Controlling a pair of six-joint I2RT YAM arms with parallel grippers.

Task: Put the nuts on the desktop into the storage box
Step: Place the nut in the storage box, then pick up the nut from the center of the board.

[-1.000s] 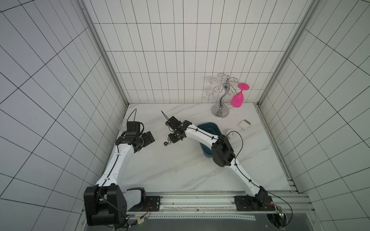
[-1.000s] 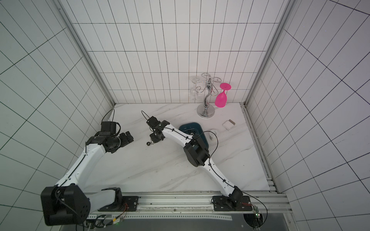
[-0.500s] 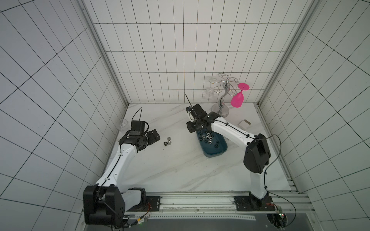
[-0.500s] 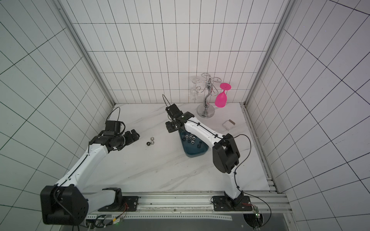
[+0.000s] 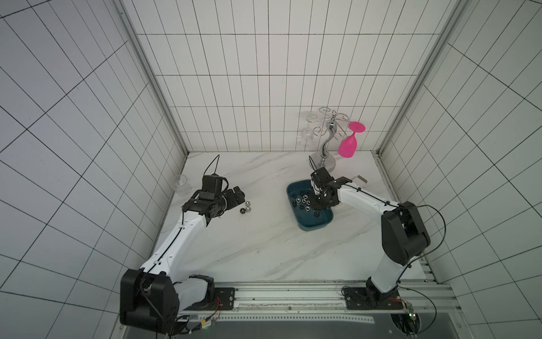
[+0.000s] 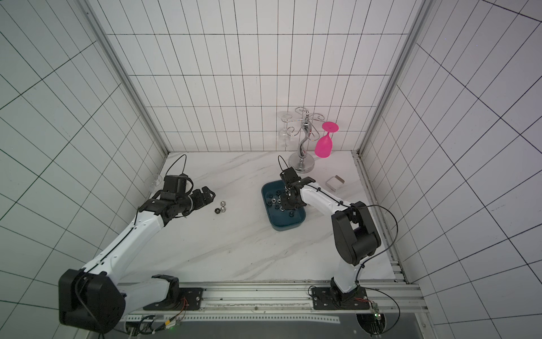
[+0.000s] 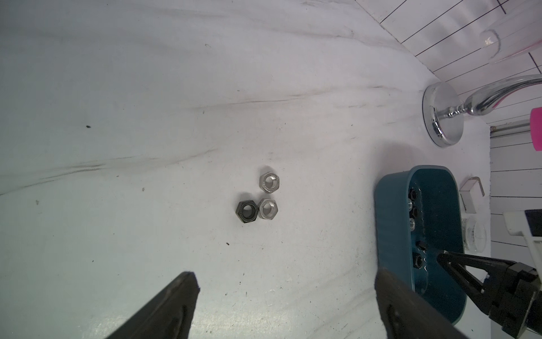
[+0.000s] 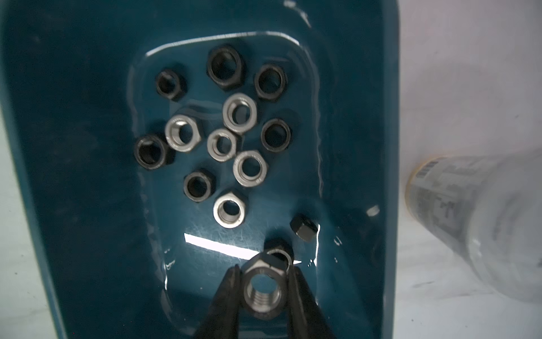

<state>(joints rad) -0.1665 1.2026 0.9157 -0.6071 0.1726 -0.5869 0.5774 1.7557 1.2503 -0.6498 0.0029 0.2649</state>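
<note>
Three nuts (image 5: 245, 207) lie close together on the white marble desktop (image 5: 264, 249): a black nut (image 7: 247, 212) and two silver nuts (image 7: 267, 209). My left gripper (image 7: 284, 274) hovers just short of them, open and empty; both top views show it (image 6: 209, 195) beside the group. The dark teal storage box (image 5: 311, 226) holds several black and silver nuts (image 8: 223, 143). My right gripper (image 8: 264, 268) hangs at about the height of the box's rim, shut on a silver nut (image 8: 262, 289). In both top views that gripper (image 6: 289, 202) sits over the box's middle.
A chrome glass rack (image 5: 324, 163) with a pink glass (image 5: 347, 146) stands behind the box. A small white block (image 5: 361, 179) lies to the box's right, and a labelled white jar (image 8: 484, 229) sits right beside it. A clear glass cup (image 5: 180, 185) stands near the left wall.
My right arm has swung from the loose nuts on the left across to the storage box and risen a little. The left gripper has edged toward the three nuts.
</note>
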